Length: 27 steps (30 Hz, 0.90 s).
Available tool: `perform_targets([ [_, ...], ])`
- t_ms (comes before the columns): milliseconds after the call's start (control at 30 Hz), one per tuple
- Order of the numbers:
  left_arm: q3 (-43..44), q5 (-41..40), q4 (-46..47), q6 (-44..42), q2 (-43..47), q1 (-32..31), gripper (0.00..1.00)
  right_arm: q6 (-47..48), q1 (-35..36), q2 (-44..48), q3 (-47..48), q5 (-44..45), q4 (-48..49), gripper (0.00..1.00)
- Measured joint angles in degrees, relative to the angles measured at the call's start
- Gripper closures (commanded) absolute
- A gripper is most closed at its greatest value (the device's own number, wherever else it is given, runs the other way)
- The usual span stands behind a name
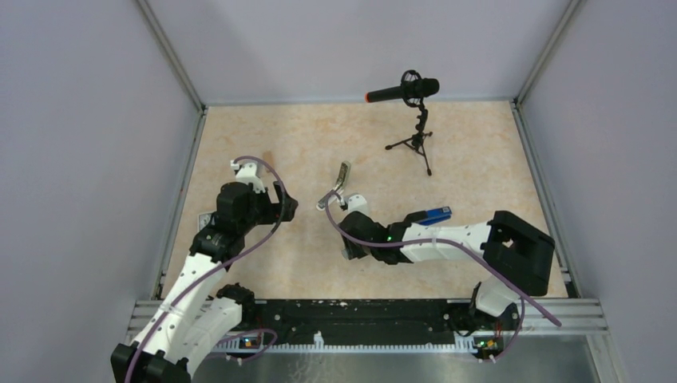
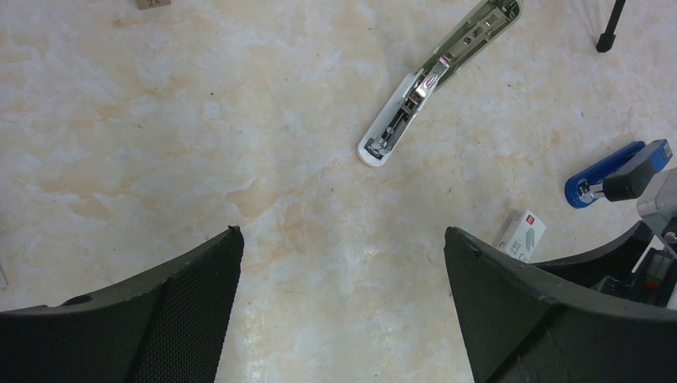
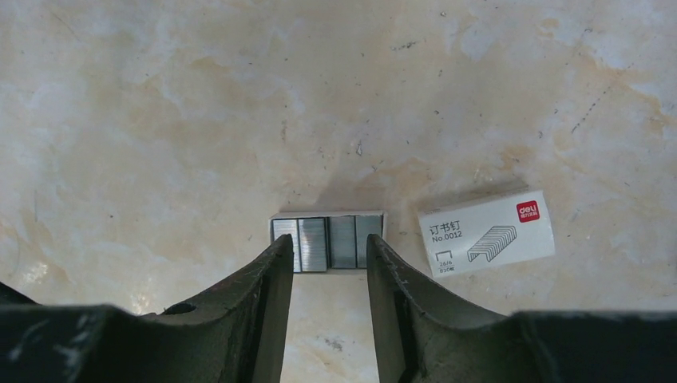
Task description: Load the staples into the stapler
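The pale grey-green stapler (image 1: 338, 185) lies hinged open on the table, its silvery rail showing in the left wrist view (image 2: 435, 76). The staples are a grey metallic block in a white tray (image 3: 339, 239), with their small white box with a red mark (image 3: 487, 233) lying just to its right. The box also shows in the left wrist view (image 2: 523, 235). My right gripper (image 3: 327, 243) is open a little, its tips over the near edge of the staple block and holding nothing. It sits low under the right wrist in the top view (image 1: 351, 246). My left gripper (image 2: 342, 231) is wide open and empty, left of the stapler (image 1: 286, 209).
A bright blue bar with a black end (image 1: 435, 215) lies beside the right arm, also in the left wrist view (image 2: 611, 171). A microphone on a small tripod (image 1: 415, 120) stands at the back. A brown wooden block (image 1: 267, 157) lies far left. Metal frame rails edge the table.
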<state>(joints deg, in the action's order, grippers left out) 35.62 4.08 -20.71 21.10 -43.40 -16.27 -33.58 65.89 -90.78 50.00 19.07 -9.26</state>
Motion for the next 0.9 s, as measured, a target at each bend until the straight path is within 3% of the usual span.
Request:
perform_targets([
  [900, 0.00, 0.00, 0.09, 0.00, -0.39, 0.00, 0.01, 0.37, 0.07, -3.61, 0.74, -1.33, -0.61, 0.65],
])
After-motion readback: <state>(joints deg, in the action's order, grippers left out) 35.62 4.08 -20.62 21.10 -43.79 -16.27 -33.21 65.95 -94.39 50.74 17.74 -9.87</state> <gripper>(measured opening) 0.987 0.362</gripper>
